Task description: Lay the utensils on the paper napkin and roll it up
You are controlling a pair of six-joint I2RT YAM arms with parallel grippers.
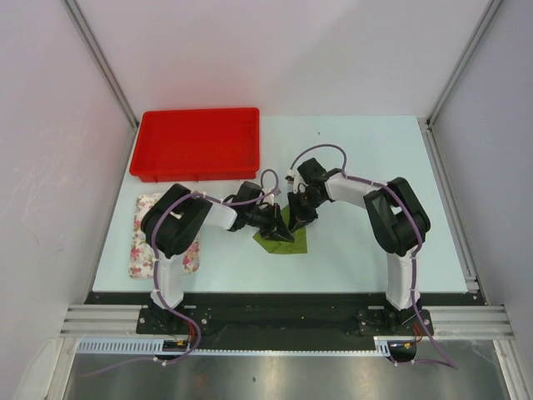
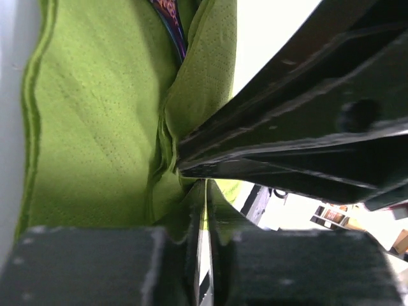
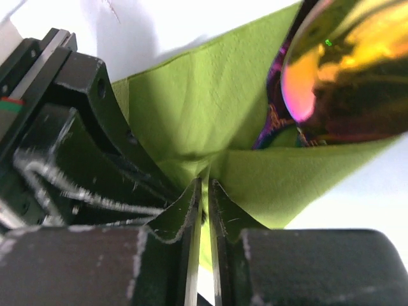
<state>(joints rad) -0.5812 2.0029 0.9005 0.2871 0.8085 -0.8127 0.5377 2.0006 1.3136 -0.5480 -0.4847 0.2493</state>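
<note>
The olive-green paper napkin [image 1: 287, 242] lies at the table's middle, partly folded over the utensils. My left gripper [image 1: 286, 234] is shut on a fold of the napkin [image 2: 102, 127]. My right gripper [image 1: 298, 222] is shut on another fold of the napkin [image 3: 210, 115], right beside the left one. In the right wrist view a shiny golden-orange utensil end [image 3: 357, 70] and a purple piece [image 3: 275, 108] poke out of the fold. In the left wrist view a purple utensil tip [image 2: 169, 16] shows in the crease at the top. The rest of the utensils is hidden.
A red tray [image 1: 198, 143] stands at the back left. A floral pink and white cloth [image 1: 146, 242] lies at the left, under the left arm. The other gripper's black body [image 2: 306, 127] fills much of the left wrist view.
</note>
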